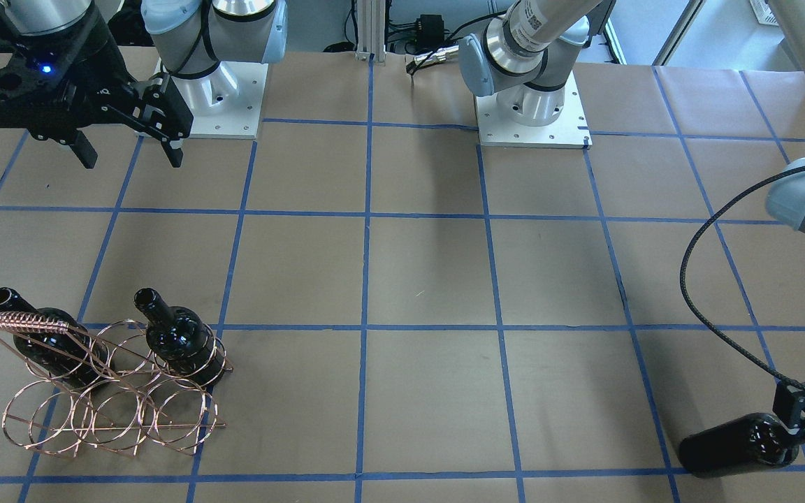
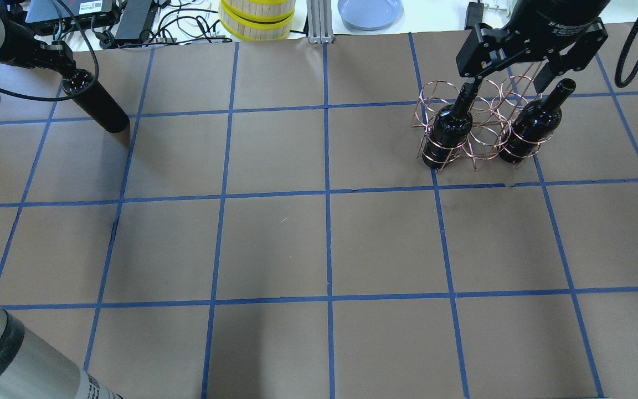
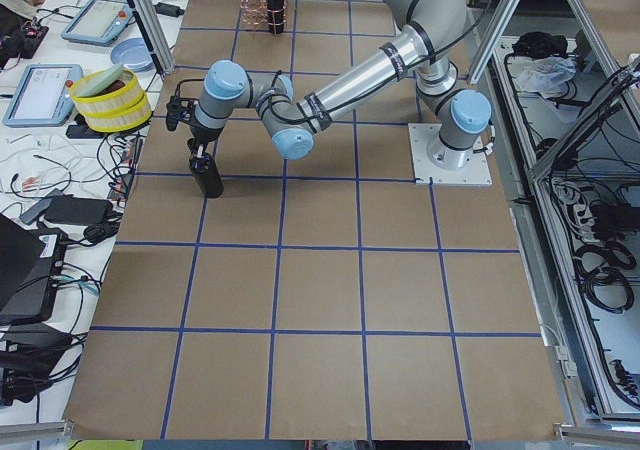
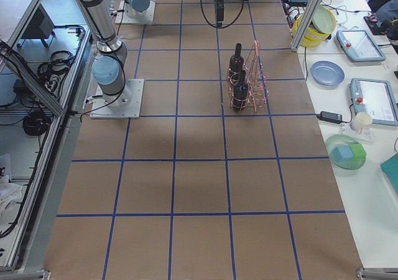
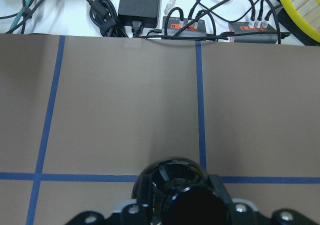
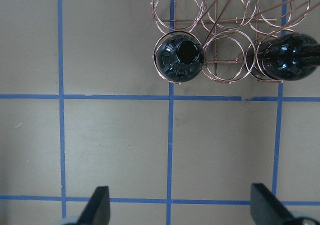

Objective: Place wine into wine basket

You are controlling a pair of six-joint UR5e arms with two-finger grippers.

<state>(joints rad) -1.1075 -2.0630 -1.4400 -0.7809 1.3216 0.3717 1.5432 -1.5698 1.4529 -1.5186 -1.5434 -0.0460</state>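
The copper wire wine basket (image 2: 479, 145) stands at the far right of the table; it also shows in the front view (image 1: 109, 412) and the right wrist view (image 6: 225, 55). Two black wine bottles (image 2: 449, 130) (image 2: 529, 128) stand in its outer near-row rings, and the ring between them is empty. My right gripper (image 2: 504, 88) hangs open and empty high above the basket, its fingers (image 6: 100, 207) wide apart. My left gripper (image 2: 67, 69) is shut on the neck of a third wine bottle (image 2: 100, 108) at the far left, held tilted at or just above the paper (image 3: 207, 175).
Beyond the far edge are a yellow-rimmed stack (image 2: 257, 19), a blue plate (image 2: 370, 11), a power brick (image 5: 140, 2) and cables. The arm bases (image 1: 214, 98) (image 1: 532, 105) stand at the robot's side. Blue tape lines grid the brown paper between bottle and basket.
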